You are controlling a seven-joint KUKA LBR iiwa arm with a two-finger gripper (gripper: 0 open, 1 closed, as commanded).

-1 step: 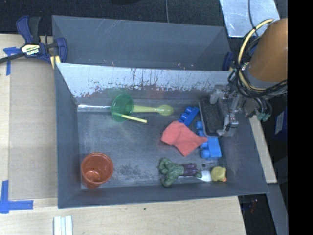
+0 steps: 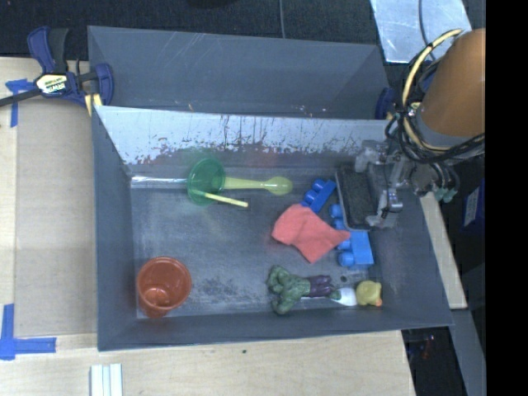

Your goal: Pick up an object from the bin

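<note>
Red cloth (image 2: pixel 305 231) lies crumpled on the floor of the grey bin (image 2: pixel 214 246). Right of the cloth and slightly farther back, the gripper (image 2: pixel 386 209) hangs low by the bin's wall; whether its jaws are open or closed cannot be told. Blue blocks (image 2: pixel 356 250) lie between cloth and gripper. A green-and-purple toy (image 2: pixel 289 287) lies in front of the cloth, an orange cup (image 2: pixel 163 283) well to its front left, and a green ladle (image 2: pixel 206 180) behind it to the left.

Orange cup (image 2: pixel 163 285) in the near-left corner, green ladle (image 2: pixel 247 184) toward the back.
</note>
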